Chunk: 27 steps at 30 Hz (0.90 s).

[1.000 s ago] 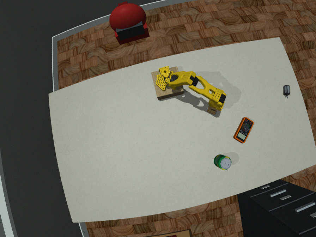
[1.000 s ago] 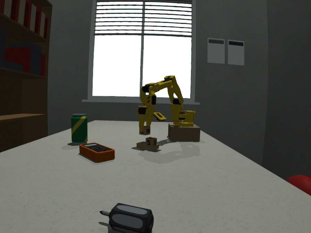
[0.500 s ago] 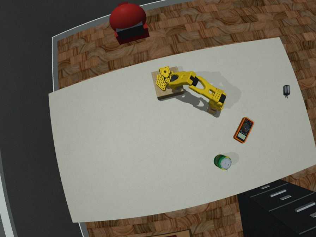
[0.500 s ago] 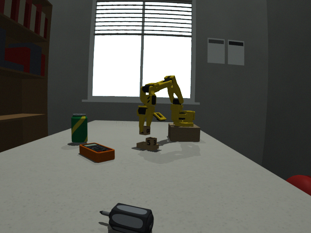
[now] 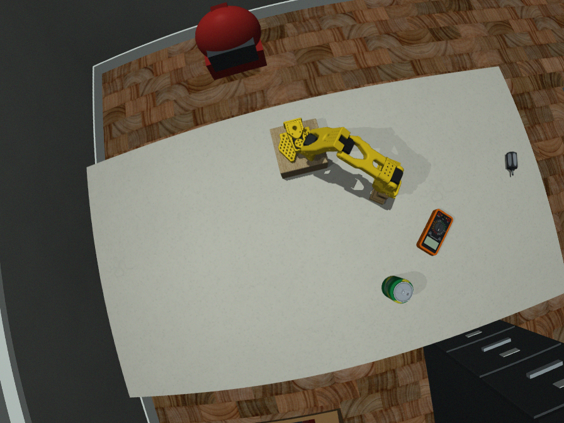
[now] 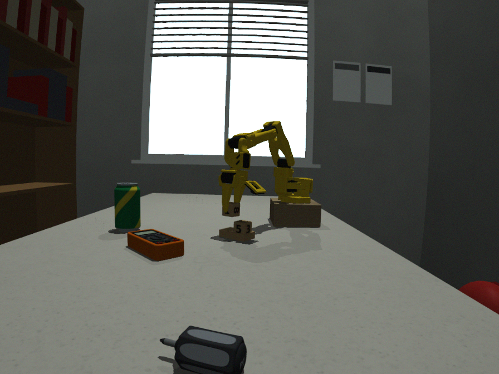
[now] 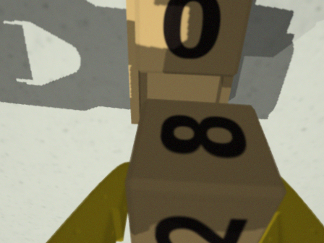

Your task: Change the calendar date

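Exterior view: yellow pincer (image 6: 231, 207) (image 7: 204, 213) clamped on a small wooden cube (image 6: 230, 209) (image 7: 207, 145), above a wooden calendar tray (image 5: 378, 196) (image 6: 236, 235) (image 7: 134, 97).

Held cube, brown wood with black numerals, raised clear of the tray; in the wrist view it bears a sideways 8 on one face and a partly cropped 2 on the next. Second wooden cube (image 6: 242, 226) (image 7: 192, 40), seated in the tray at one end, a 5 and a 3 visible in the exterior view, a 0 in the wrist view; vacant space in the tray beside it. Tray stands on the pale speckled worktop (image 5: 236, 255) (image 6: 282, 289) (image 7: 54, 145). Near it, one orange-cased multimeter (image 5: 435, 231) (image 6: 155, 244), lying face up; one green and yellow drinks can (image 5: 397, 289) (image 6: 127, 206), upright. Month's name on the front: cannot be seen.

No change can be made out between the earlier top and exterior pictures and now. Any shift of the gripper (image 5: 387, 189) (image 6: 231, 206) (image 7: 205, 206) or its held cube (image 6: 231, 209) (image 7: 202, 181) relative to the tray (image 5: 372, 196) (image 6: 226, 234) (image 7: 134, 113) is too small to tell. For the wrist view, no earlier picture allows a comparison.
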Available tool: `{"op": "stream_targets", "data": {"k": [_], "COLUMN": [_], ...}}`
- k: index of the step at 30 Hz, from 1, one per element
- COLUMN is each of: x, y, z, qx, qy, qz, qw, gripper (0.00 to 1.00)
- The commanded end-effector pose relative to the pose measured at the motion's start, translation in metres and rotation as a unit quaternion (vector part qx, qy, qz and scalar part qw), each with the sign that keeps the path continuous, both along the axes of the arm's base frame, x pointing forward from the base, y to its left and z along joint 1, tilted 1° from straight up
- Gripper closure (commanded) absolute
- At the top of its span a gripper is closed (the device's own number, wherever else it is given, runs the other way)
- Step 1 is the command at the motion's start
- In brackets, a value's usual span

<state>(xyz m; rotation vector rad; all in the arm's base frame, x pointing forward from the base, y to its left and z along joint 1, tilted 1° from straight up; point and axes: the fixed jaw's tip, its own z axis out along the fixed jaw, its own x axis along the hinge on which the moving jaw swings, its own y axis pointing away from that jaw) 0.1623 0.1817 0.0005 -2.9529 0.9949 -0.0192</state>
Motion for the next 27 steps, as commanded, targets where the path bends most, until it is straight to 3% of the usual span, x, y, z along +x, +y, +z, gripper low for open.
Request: {"op": "stream_targets", "data": {"k": [1,27], "x": [0.001,-0.001], "y": [-0.003,-0.005], "z": [-0.004,-0.014], "qx": [-0.002,-0.002], "qy": [0.003,0.003], "qz": [-0.002,-0.003], "qw": [1.0,1.0], "gripper": [1.0,1.0]}}
